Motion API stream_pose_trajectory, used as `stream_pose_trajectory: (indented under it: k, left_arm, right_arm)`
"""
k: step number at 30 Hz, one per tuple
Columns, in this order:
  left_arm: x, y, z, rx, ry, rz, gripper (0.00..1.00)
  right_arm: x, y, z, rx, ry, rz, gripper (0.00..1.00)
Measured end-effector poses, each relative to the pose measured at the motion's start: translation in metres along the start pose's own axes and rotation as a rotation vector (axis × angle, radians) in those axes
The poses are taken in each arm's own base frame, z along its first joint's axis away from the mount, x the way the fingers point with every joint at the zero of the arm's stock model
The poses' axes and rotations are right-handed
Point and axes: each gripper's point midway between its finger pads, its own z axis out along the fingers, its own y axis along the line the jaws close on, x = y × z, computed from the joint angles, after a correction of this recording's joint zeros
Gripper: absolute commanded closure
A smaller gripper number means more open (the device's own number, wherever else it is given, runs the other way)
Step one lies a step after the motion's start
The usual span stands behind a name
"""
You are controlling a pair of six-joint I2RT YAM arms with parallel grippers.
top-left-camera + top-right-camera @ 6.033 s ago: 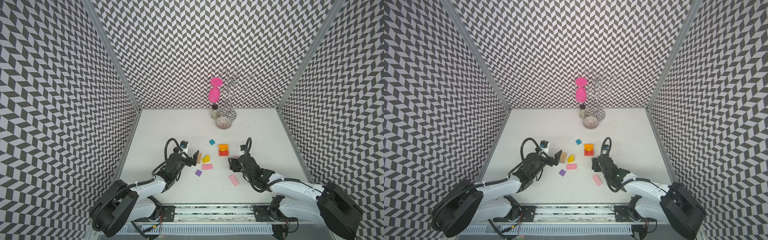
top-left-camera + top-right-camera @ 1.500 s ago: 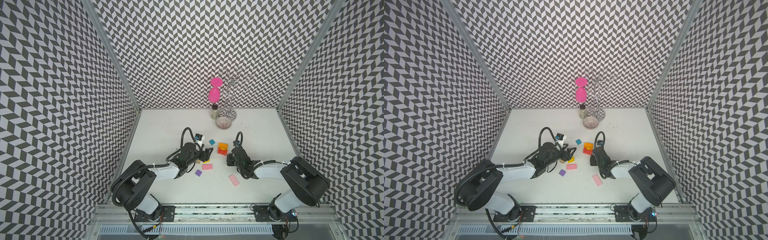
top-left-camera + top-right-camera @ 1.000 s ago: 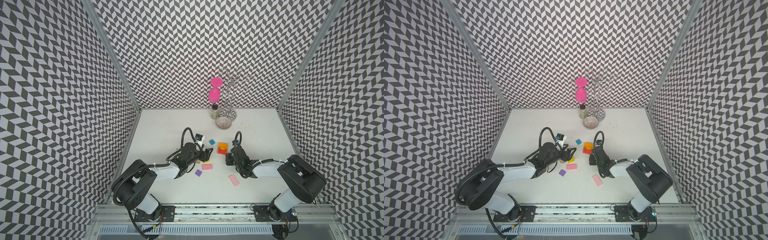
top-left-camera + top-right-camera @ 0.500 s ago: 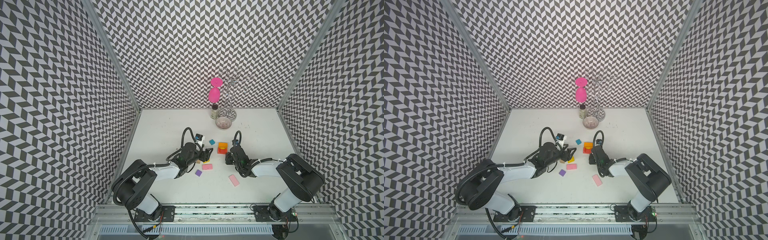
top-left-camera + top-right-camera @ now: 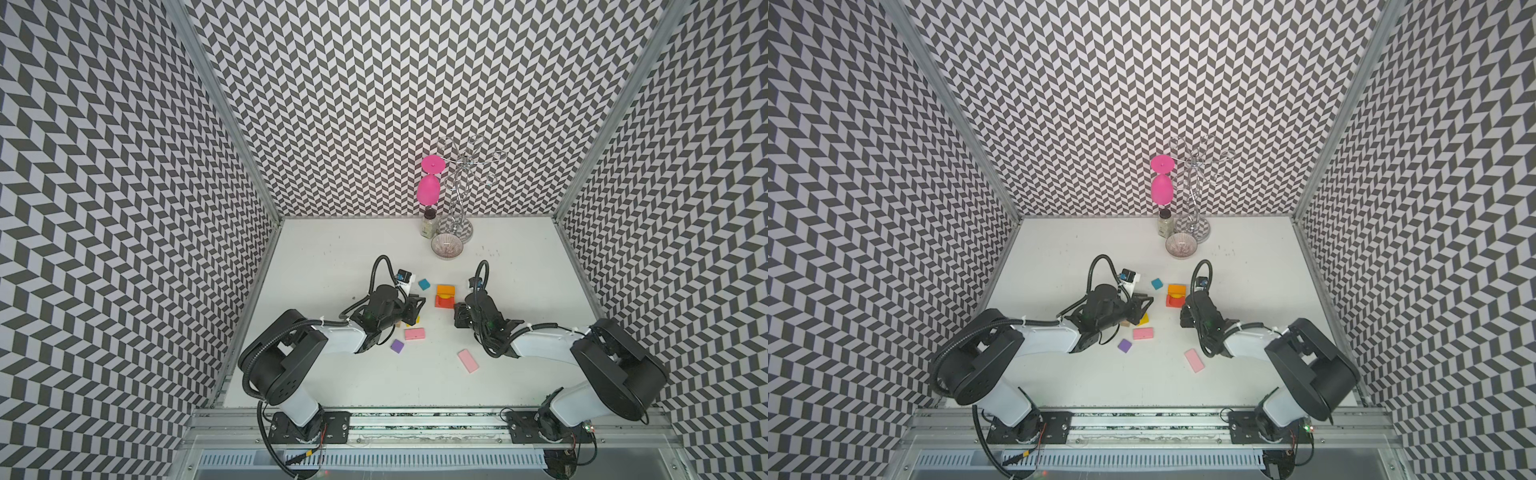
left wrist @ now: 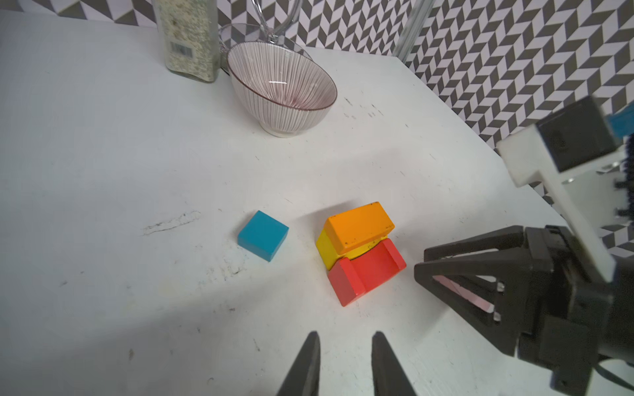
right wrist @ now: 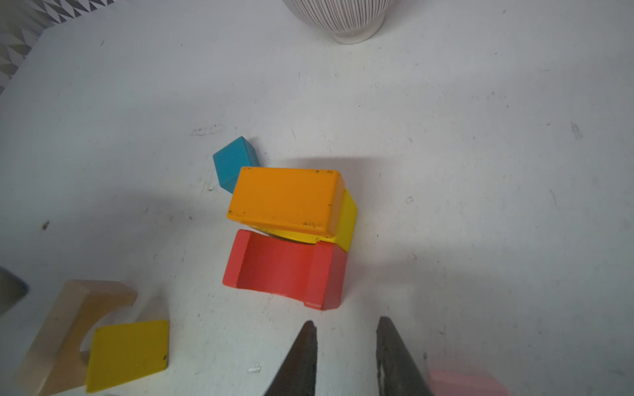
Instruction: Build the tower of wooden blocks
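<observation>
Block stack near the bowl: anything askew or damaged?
Yes. The orange block sits on the yellow piece but is offset toward the bowl, not centred over the red arch block, so the stack looks lopsided. The orange paint is chipped along its edges. Nothing is spilled.

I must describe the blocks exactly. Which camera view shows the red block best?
The right wrist view: the red block is close and large, its hollow side plain. The left wrist view shows it smaller, cornerwise. Both top views show only a tiny red patch.
</observation>
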Motion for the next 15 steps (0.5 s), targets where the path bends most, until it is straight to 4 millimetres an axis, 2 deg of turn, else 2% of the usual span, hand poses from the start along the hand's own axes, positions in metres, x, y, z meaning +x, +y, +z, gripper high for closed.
stream_pose_trajectory:
  k: [8, 15]
  left_arm:
    - [0.004, -0.004, 0.02, 0.005, 0.025, -0.012, 0.89]
    - [0.01, 0.006, 0.037, -0.05, 0.043, -0.011, 0.94]
  right_arm:
    - [-0.005, -0.018, -0.018, 0.06, -0.048, 0.006, 0.66]
    - [-0.001, -0.031, -0.029, 0.094, -0.065, 0.011, 0.64]
